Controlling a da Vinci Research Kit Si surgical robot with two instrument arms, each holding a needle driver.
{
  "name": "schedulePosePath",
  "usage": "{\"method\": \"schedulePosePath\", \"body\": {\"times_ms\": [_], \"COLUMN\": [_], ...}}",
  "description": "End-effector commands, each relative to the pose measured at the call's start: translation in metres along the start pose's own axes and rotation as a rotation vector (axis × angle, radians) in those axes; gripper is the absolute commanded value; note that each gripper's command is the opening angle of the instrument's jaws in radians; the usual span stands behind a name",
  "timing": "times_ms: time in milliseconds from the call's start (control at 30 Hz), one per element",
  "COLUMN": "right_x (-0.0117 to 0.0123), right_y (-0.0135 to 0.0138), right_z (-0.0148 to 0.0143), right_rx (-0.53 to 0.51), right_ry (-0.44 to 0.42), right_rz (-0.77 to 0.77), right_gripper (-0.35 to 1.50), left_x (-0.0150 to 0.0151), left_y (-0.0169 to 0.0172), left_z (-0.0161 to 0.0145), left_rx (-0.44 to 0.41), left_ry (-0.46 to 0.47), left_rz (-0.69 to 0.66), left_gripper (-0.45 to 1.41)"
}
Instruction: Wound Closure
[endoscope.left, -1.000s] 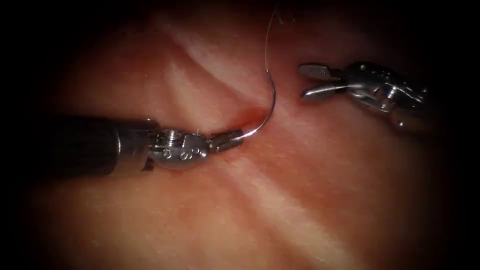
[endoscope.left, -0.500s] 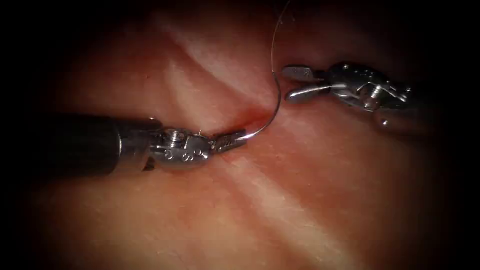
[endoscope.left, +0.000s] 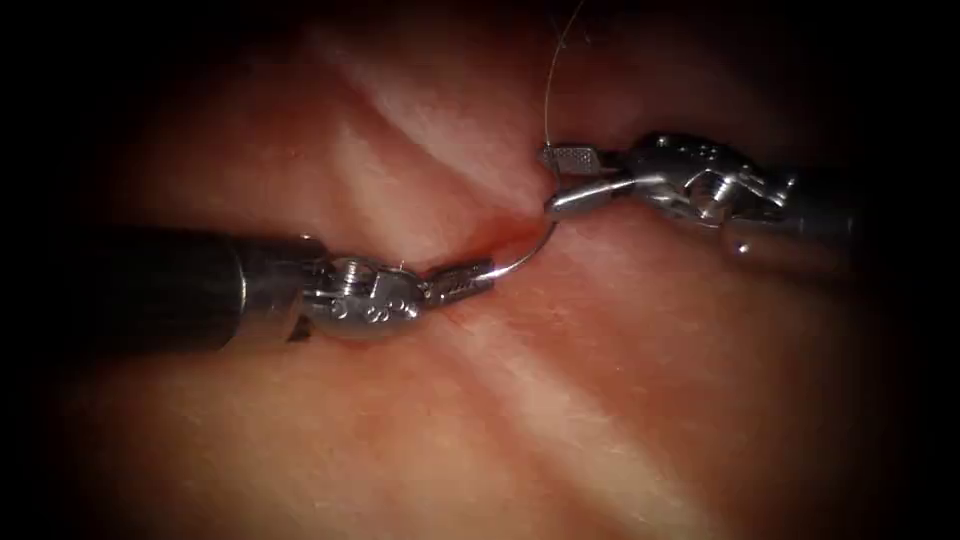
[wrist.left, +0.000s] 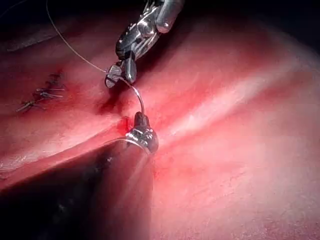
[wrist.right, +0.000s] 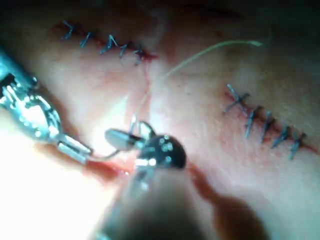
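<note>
Needle (endoscope.left: 528, 252) lies over the cut (endoscope.left: 495, 232) in the tissue (endoscope.left: 620, 400), held at one end by the left claw (endoscope.left: 472, 280), which is pressed together on it just left of the cut. The curve rises from there to the right claw (endoscope.left: 560, 180), whose jaws stand spread around the needle's other end without closing on it. Thread (endoscope.left: 548, 90) runs up from that end, beyond the right claw. Whether the needle pierces the tissue cannot be told. Red fluid (endoscope.left: 480, 238) lines the cut beneath the needle.
</note>
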Motion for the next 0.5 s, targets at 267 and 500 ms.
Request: {"method": "schedulePosePath", "body": {"times_ms": [267, 500], "right_x": [0.0006, 0.0009], "right_y": [0.0008, 0.0007], "right_z": [0.0009, 0.0006], "right_rx": [0.01, 0.005], "right_ry": [0.0, 0.001], "right_rz": [-0.002, -0.051], "right_gripper": [-0.35, -0.35], "left_x": [0.0002, 0.0004], "left_y": [0.0, -0.0004], "left_z": [0.0006, 0.0007], "left_rx": [0.007, -0.006], "left_ry": [0.003, 0.024], "left_rz": [-0.003, -0.118], "left_gripper": [-0.45, 0.22]}}
